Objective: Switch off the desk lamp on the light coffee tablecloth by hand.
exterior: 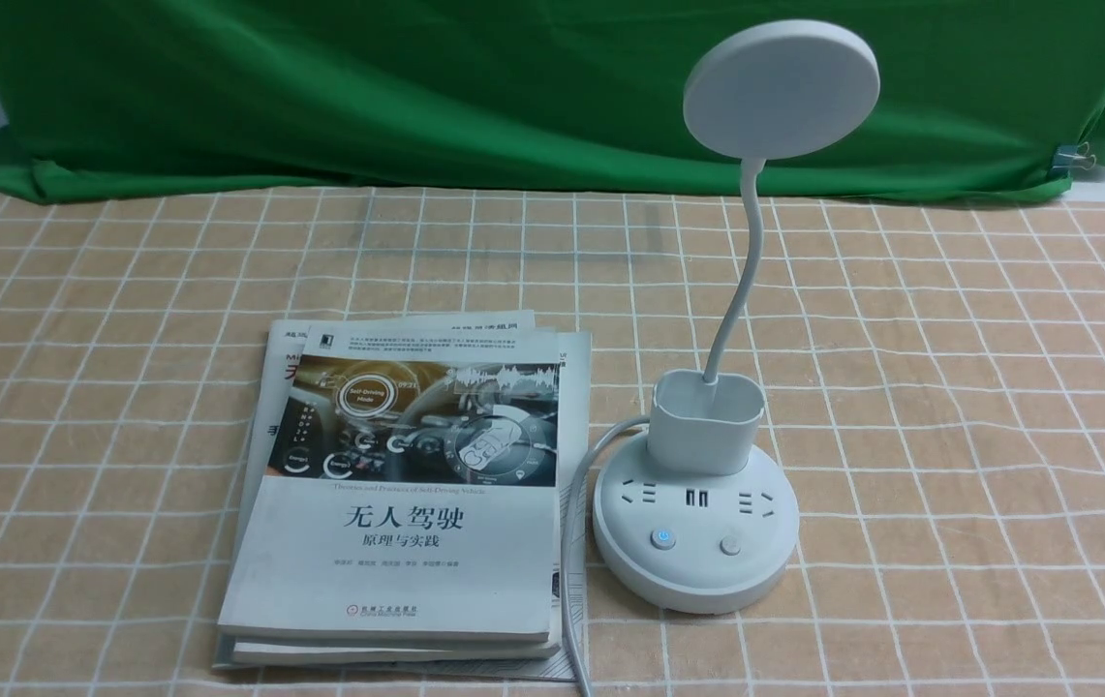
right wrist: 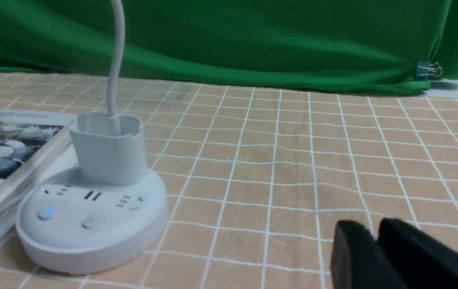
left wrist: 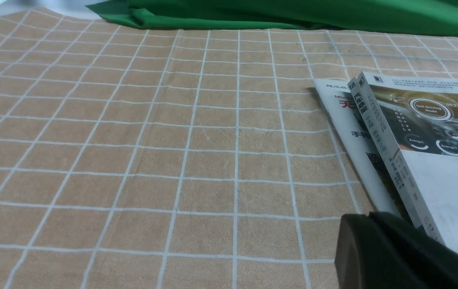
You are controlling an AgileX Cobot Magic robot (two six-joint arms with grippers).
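Gripper states are read from the wrist views: the left gripper (left wrist: 371, 218) is seen well above the light coffee tablecloth (left wrist: 152, 160) with its two black fingers pressed together, only a thin seam showing between them, and nothing is held. In the front view only a small dark corner is glimpsed at the lower left edge, and whether it belongs to the left arm cannot be told.

Just beyond the left gripper, a stack of books (exterior: 397, 484) is laid flat on the cloth-covered counter, the top cover printed with a dashboard picture and Chinese characters. A white cord (exterior: 573, 542) is run along the right edge of the stack, touching it.

Just beside the books, to their right, the desk lamp (exterior: 697, 542) is stood upright on the light coffee tablecloth. Its round base is fitted with sockets and two buttons; the left button (exterior: 662, 538) is lit blue. A small cup holder is set on the base, and a thin bent neck is carried up to the flat disc head, seen against the green backdrop cloth (exterior: 416, 87).

Further right, the right gripper (right wrist: 375, 237) is held well above the cloth, apart from the lamp base, its fingers almost closed with a narrow gap, and empty.
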